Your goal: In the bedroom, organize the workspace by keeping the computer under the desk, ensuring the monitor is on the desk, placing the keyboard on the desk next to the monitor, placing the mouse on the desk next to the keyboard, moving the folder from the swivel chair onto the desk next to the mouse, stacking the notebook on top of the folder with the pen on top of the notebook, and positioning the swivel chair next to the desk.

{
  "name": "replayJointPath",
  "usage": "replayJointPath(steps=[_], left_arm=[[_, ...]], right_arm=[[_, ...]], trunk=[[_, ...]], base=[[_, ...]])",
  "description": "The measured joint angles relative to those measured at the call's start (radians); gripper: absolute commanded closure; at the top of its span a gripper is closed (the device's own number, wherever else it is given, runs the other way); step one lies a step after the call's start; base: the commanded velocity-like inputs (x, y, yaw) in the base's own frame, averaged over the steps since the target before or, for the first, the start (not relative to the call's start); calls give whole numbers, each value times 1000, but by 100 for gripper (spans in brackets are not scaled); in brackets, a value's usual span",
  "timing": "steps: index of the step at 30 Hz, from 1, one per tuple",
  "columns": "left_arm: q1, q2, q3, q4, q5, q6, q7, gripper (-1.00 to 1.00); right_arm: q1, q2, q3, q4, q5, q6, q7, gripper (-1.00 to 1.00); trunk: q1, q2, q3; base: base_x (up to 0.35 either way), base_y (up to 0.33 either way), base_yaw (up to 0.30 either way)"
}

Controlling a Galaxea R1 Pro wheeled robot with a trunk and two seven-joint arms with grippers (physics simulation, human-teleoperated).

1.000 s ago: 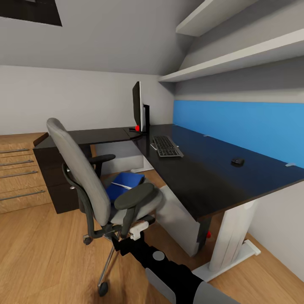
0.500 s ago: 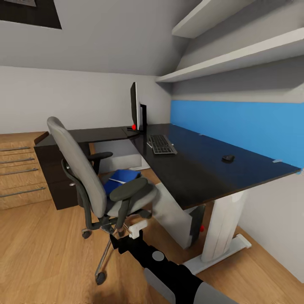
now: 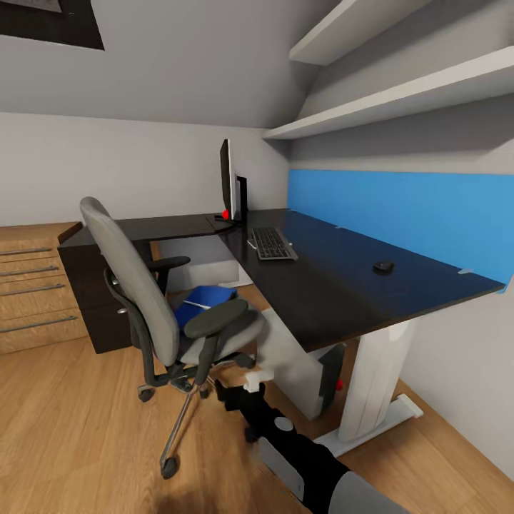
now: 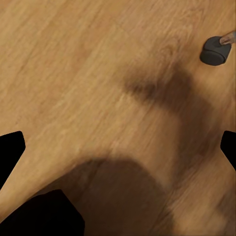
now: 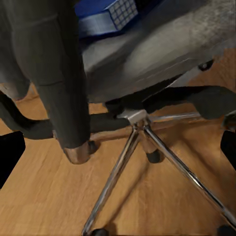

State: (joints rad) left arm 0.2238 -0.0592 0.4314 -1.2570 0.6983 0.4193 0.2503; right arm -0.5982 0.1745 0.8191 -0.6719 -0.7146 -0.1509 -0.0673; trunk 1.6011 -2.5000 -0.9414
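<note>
Black flat monitor [image 3: 228, 178], silver-grey keyboard [image 3: 273, 244], small black mouse [image 3: 383, 266] already on the black L-shaped worktop [image 3: 335, 285]; bright blue folder [image 3: 203, 301] still on grey swivel chair [image 3: 143, 300] beside it; both jaws apart, empty

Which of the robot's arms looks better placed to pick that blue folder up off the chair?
The right, probably. Its gripper reaches toward the swivel chair, and its wrist camera sees the folder on the seat just above. The left wrist camera faces bare wooden floor beside one chair caster.
</note>
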Motion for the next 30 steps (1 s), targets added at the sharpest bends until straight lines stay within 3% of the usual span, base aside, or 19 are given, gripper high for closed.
replayJointPath(steps=[4,10,21,30], left_arm=[[0,0,0,0,0,0,-2,-100],[0,0,0,0,-1,0,-4,-100],[0,0,0,0,-3,0,-3,-100],[0,0,0,-1,-4,0,-3,-100]], right_arm=[[-3,0,-118,64,-3,-13,-2,-100],[-5,0,-177,95,-3,-20,-2,-100],[-7,0,-201,107,-4,-24,-1,-100],[-8,0,-202,105,-2,-24,0,-100]], trunk=[[0,0,0],[0,0,0],[0,0,0],[-1,0,0]], base=[[-2,-1,0],[0,0,0],[34,5,0],[236,98,0]])
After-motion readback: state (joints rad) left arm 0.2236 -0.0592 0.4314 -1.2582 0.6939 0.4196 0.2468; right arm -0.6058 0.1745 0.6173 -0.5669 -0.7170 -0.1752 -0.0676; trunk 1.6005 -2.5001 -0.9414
